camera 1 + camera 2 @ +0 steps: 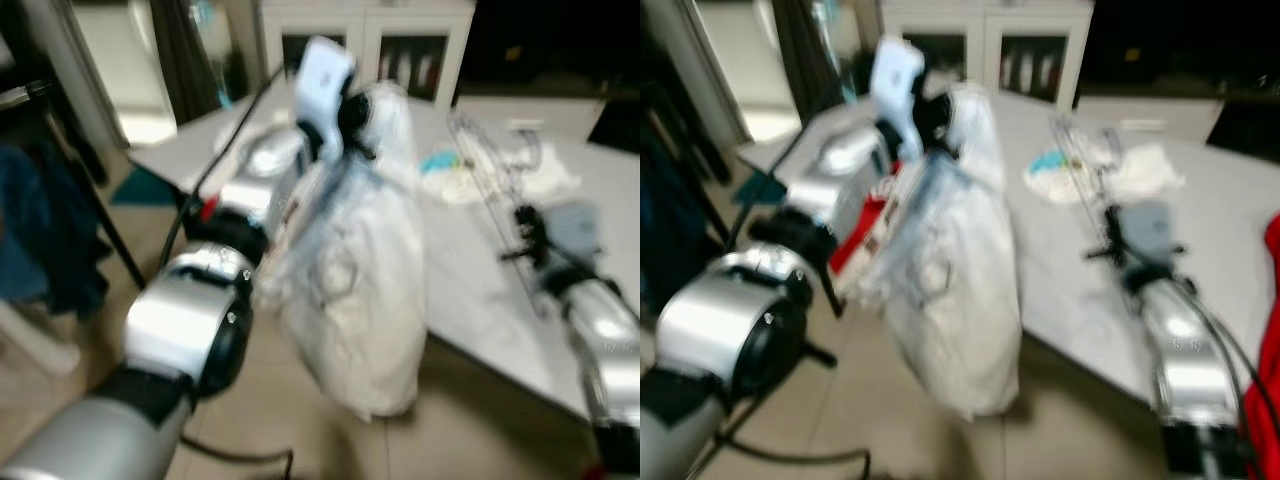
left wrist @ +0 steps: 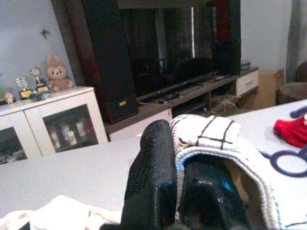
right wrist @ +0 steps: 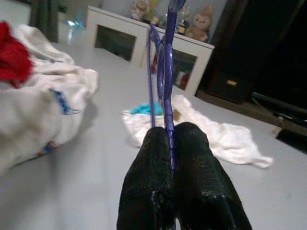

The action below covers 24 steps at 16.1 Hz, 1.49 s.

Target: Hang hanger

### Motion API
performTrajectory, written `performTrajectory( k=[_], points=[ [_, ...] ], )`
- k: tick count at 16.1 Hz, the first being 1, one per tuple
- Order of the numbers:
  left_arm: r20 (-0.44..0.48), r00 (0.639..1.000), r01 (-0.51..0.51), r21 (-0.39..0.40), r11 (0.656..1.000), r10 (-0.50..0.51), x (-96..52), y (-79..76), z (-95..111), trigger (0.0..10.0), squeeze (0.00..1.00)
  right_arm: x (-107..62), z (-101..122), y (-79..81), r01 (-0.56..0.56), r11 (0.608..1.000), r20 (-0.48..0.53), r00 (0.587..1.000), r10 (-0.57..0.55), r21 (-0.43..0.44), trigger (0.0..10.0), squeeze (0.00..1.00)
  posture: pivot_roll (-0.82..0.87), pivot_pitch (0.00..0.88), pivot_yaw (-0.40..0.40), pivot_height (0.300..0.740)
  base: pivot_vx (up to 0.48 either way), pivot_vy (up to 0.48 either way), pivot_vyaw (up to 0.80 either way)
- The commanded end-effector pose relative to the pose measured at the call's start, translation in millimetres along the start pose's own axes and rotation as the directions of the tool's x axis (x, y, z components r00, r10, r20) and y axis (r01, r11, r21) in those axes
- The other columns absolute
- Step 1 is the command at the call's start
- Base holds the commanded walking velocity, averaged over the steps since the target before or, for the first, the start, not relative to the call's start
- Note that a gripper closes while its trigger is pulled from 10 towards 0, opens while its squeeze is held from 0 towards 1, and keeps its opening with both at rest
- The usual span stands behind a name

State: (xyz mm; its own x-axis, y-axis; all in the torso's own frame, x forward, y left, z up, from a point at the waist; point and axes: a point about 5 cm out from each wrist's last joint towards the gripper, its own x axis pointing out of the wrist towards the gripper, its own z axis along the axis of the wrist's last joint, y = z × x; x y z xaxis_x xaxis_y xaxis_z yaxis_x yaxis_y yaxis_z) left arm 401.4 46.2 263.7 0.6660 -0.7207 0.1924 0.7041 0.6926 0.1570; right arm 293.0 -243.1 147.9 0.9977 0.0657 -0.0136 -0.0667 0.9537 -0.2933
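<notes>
My left gripper is raised over the near corner of the white table and is shut on the collar of a white garment. The garment hangs down from it toward the floor. In the left wrist view the checked collar is pinched between the black fingers. My right gripper rests low over the table on the right, shut on a thin blue wire hanger. That hanger stretches away from it across the tabletop. Both eye views are blurred.
A white cloth with a teal patch lies on the table beyond the hanger. A red cloth sits at the far right edge. A rack with dark blue clothes stands at the left. A white glass-door cabinet lines the back wall.
</notes>
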Motion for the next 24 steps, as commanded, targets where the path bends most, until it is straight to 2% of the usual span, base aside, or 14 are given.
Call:
performTrajectory(
  k=[1,5,8,9,12,13,14,15,17,20,21,23,24],
  points=[
    [0.043,0.999,-0.011,0.029,1.0,0.01,1.9,4.0,13.3,10.0,0.0,2.5,3.0,1.3,-0.014,1.0,0.003,1.0,0.014,-0.011,10.0,0.0,-0.16,0.0,0.05,0.74,0.0,0.0,0.0],
    [0.046,0.999,-0.023,0.032,0.999,0.022,-0.7,7.8,12.6,10.0,0.0,5.2,4.6,3.4,-0.033,0.999,0.008,0.999,0.033,-0.01,10.0,0.0,-0.15,0.0,0.045,0.74,0.0,0.0,0.0],
    [0.047,0.998,-0.048,0.04,0.998,0.046,-1.6,12.2,14.3,10.0,0.0,1.1,11.0,13.0,-0.167,0.986,0.035,0.985,0.167,0.0,10.0,0.0,-0.15,0.0,0.047,0.74,0.0,0.0,0.0],
    [0.041,0.997,-0.065,0.044,0.997,0.063,-2.5,15.1,14.6,10.0,0.0,-2.3,12.3,9.7,-0.215,0.976,0.023,0.976,0.215,-0.022,10.0,0.0,-0.16,0.0,0.054,0.74,0.0,0.0,0.0],
    [0.028,0.996,-0.086,0.031,0.996,0.085,-4.2,16.8,10.3,10.0,0.0,-5.1,12.6,-5.1,-0.229,0.971,-0.013,0.973,0.229,-0.068,10.0,0.0,-0.17,0.0,0.058,0.74,0.0,0.0,0.0],
    [0.012,0.995,-0.101,-0.017,0.995,0.102,-5.5,15.2,1.7,10.0,0.0,-4.2,11.0,-10.4,-0.202,0.976,-0.03,0.979,0.2,-0.078,10.0,0.0,-0.18,0.0,0.06,0.74,0.0,0.0,0.0],
    [-0.009,0.993,-0.117,-0.085,0.99,0.116,-7.9,12.1,-10.4,10.0,0.0,-3.0,8.4,-9.2,-0.171,0.982,-0.038,0.985,0.169,-0.081,10.0,0.0,-0.18,0.0,0.06,0.74,0.0,0.0,0.0],
    [-0.028,0.992,-0.125,-0.115,0.986,0.122,-9.9,10.2,-18.3,10.0,0.0,-3.0,6.7,-5.5,-0.163,0.983,-0.036,0.986,0.161,-0.082,10.0,0.0,-0.18,0.0,0.058,0.74,0.0,0.0,0.0],
    [-0.128,0.982,-0.164,-0.202,0.966,0.14,-23.3,2.7,-54.1,10.0,0.0,-3.5,2.2,10.0,-0.097,0.994,-0.018,0.995,0.096,-0.053,10.0,0.0,-0.16,0.0,0.046,0.74,0.0,0.0,0.0],
    [-0.177,0.973,-0.189,-0.241,0.952,0.149,-33.6,0.5,-71.9,10.0,0.0,-3.8,8.2,15.6,-0.109,0.994,0.03,0.994,0.109,0.004,10.0,0.0,-0.14,0.0,0.038,0.74,0.0,0.0,0.0],
    [-0.191,0.968,-0.205,-0.242,0.948,0.161,-38.3,1.8,-77.0,10.0,0.0,-3.4,18.1,13.8,-0.172,0.985,0.076,0.983,0.17,0.023,10.0,0.0,-0.13,0.0,0.032,0.74,0.0,0.0,0.0],
    [-0.187,0.967,-0.215,-0.229,0.949,0.174,-37.9,5.2,-73.5,10.0,0.0,-4.6,26.4,12.1,-0.264,0.964,0.108,0.96,0.259,0.036,10.0,0.0,-0.13,0.0,0.031,0.74,0.0,0.0,0.0],
    [-0.169,0.968,-0.217,-0.206,0.954,0.184,-34.5,9.7,-64.1,10.0,0.0,-18.9,30.8,27.2,-0.495,0.869,0.111,0.864,0.491,0.012,10.0,0.0,-0.13,0.0,0.031,0.74,0.0,0.0,0.0]
  ],
)
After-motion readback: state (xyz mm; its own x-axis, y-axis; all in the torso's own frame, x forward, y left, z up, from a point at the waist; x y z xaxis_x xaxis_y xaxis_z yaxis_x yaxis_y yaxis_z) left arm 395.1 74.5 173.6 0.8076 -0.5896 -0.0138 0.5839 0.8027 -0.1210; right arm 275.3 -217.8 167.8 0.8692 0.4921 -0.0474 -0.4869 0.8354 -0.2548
